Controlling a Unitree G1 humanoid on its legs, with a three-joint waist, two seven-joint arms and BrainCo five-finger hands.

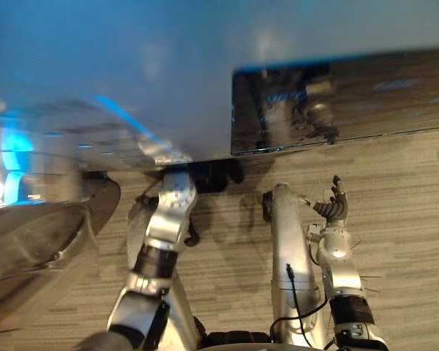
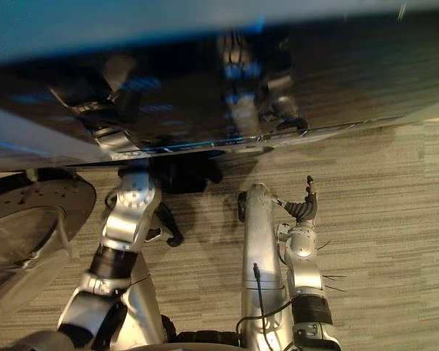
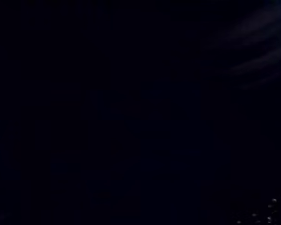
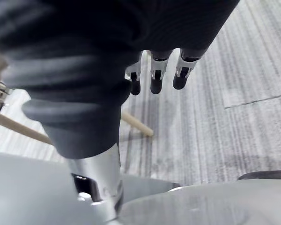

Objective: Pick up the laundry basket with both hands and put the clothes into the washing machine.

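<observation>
The right hand (image 1: 335,206) was seen empty over the floor (image 1: 410,219), fingers straight in its wrist view. The left hand (image 2: 179,175), inside the washing machine (image 1: 168,73), could not be judged.

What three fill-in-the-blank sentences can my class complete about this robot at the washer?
1. The right hand is open and holds ___.
2. The round door of the washer stands ___.
3. The left arm reaches toward the ___, while the right hand hangs over the floor.
Missing words: nothing; open; washer.
</observation>
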